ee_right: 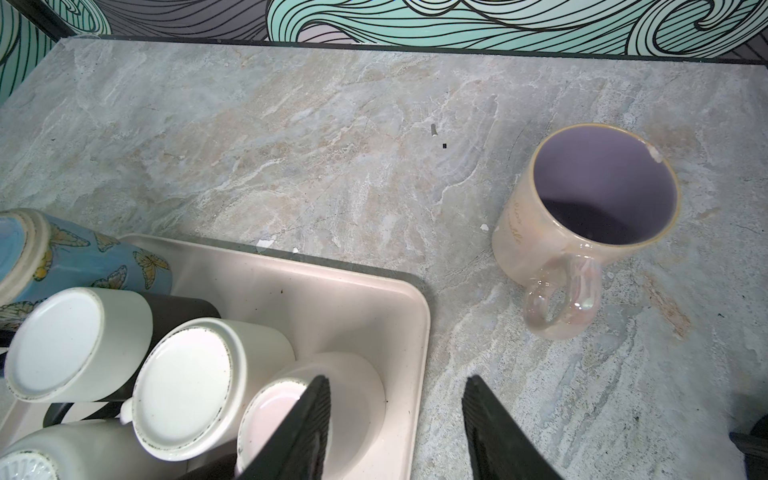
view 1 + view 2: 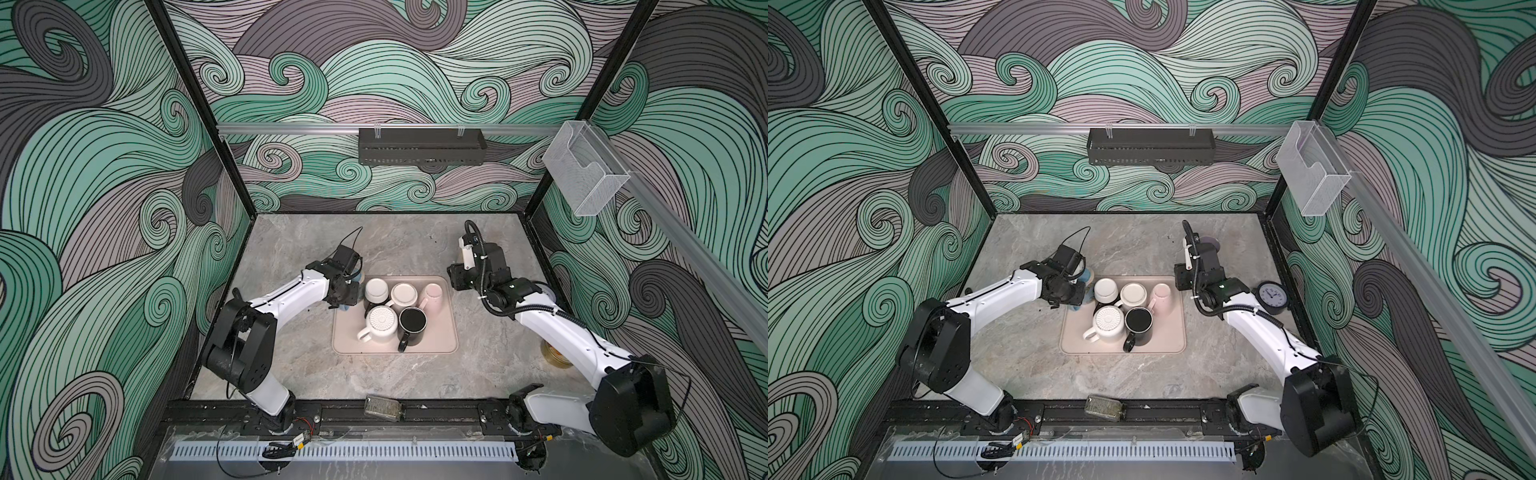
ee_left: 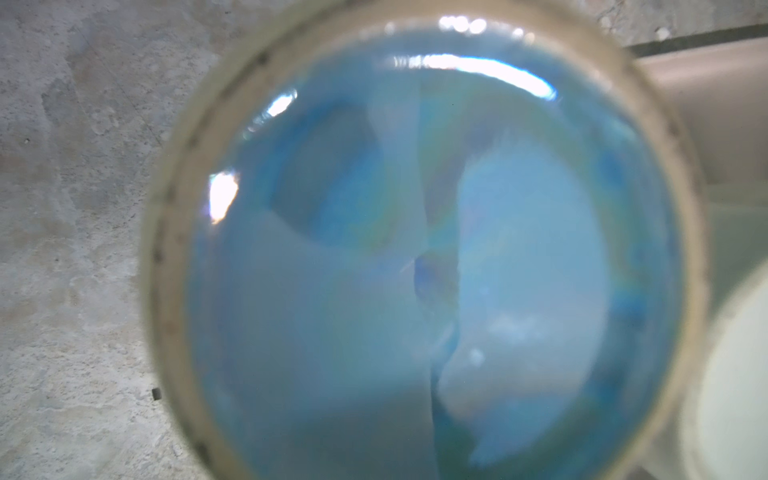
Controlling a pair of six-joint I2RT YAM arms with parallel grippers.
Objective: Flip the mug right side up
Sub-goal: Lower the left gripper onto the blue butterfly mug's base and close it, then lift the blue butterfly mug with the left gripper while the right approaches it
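Note:
A blue butterfly mug (image 1: 83, 257) stands base up at the left edge of the beige tray (image 2: 440, 340). In the left wrist view its glazed blue base (image 3: 415, 249) fills the frame, very close and blurred. My left gripper (image 2: 347, 293) is right on top of this mug (image 2: 1088, 276), and its fingers are hidden. My right gripper (image 1: 397, 380) hangs open over the tray's right rim, beside an upside-down pink mug (image 1: 274, 415), with nothing between its fingers.
The tray also holds upside-down white mugs (image 2: 376, 289) (image 2: 404, 294) (image 2: 382, 322) and an upright black mug (image 2: 412, 322). A cream mug with a lavender inside (image 1: 590, 232) stands upright on the table behind the right arm. A clock (image 2: 1271, 296) leans at the right wall.

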